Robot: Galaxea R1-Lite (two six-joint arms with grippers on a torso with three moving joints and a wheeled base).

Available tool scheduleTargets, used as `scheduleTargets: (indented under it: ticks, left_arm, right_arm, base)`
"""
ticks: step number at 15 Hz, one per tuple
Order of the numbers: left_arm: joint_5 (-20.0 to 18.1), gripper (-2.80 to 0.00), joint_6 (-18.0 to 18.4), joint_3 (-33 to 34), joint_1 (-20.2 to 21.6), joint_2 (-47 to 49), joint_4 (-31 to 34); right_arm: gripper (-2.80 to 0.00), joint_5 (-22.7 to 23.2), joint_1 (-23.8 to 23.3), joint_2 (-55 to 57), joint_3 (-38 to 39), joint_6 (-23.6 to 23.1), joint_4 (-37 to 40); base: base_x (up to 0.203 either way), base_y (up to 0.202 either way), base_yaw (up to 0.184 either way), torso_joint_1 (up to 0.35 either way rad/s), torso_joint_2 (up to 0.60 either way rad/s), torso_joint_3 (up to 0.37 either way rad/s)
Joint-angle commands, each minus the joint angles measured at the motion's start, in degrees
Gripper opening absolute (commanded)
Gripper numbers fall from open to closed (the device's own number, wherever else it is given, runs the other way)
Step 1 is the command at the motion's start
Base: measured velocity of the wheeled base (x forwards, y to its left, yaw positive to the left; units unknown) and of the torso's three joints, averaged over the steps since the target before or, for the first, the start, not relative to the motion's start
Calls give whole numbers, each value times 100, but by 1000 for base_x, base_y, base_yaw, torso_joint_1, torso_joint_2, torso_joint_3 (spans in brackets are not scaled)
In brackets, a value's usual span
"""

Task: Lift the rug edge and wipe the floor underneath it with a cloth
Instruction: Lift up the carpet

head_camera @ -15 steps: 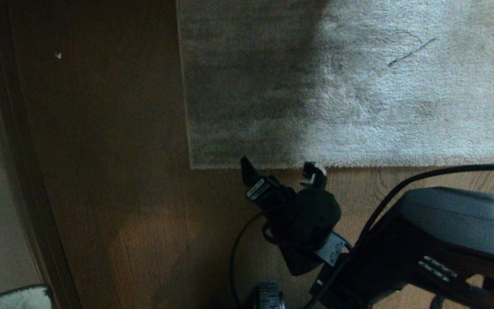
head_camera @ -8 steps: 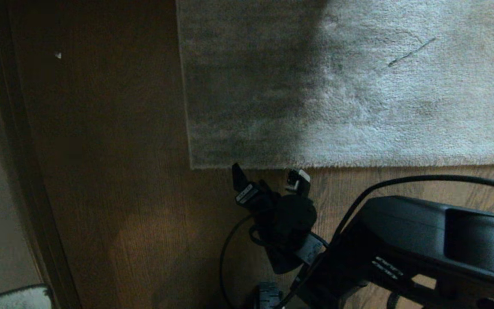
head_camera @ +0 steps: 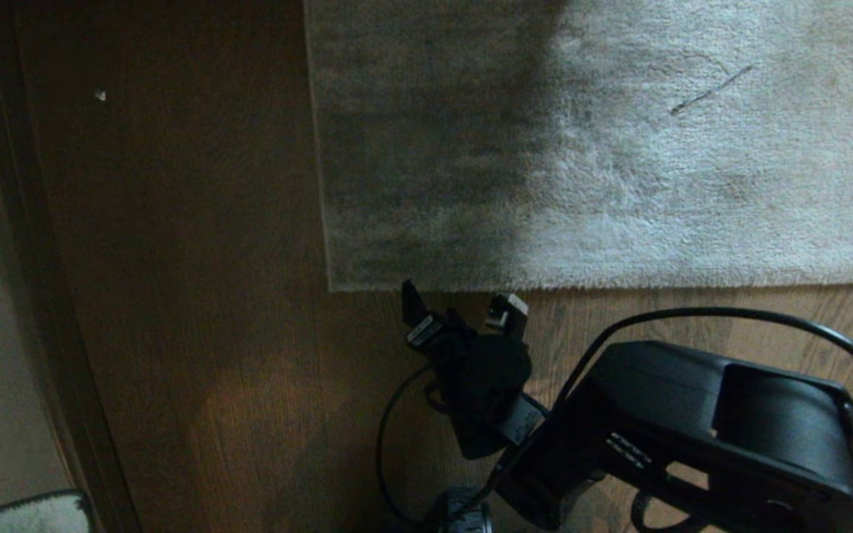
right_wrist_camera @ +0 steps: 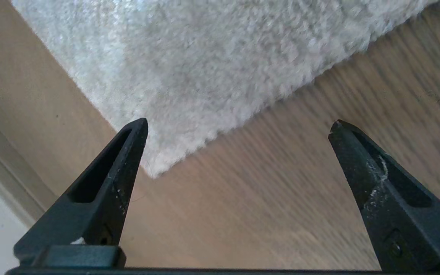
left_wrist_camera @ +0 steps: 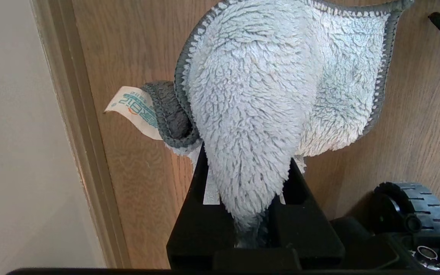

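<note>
- Hovering low over the floor (head_camera: 197,355) just short of the rug edge (head_camera: 604,281), near the square corner: right pincer (head_camera: 460,307), prongs spread wide and gripping nothing.
- Lying flat along its whole visible border, no part raised (so the lifting step not yet done, by the look of it).
- Pointing toward the hem in the right wrist view, with the rug corner (right_wrist_camera: 155,168) sitting beside one prong and bare planks between the two tips.
- Pinching the cloth (left_wrist_camera: 266,99) in the narrow left pincer (left_wrist_camera: 250,214), off to the robot's left above bare floor beside the skirting board (left_wrist_camera: 75,133); cloth bunching out fluffy past the prongs, label (left_wrist_camera: 134,109) sticking out at one side.
- Judging the step in hand: lining up to grasp the rug border.
- Calling next for easing forward and down, sliding one prong under the hem, pinching, then raising (only afterwards bringing the cloth in to wipe).
</note>
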Motion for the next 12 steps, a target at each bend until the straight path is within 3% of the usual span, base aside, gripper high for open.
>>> scheduleTargets:
  ticks: [1,12]
  left_arm:
    - [2,-280,-2,1,0,-2,-2]
    - [2,-280,-2,1,0,-2,-2]
  right_arm:
    - [0,-17,-53,115,-133,26,-274]
    - [0,-9,-237,62,-480,-52,-274]
  base:
    - [0,0,0,0,0,0]
    - [0,0,0,0,0,0]
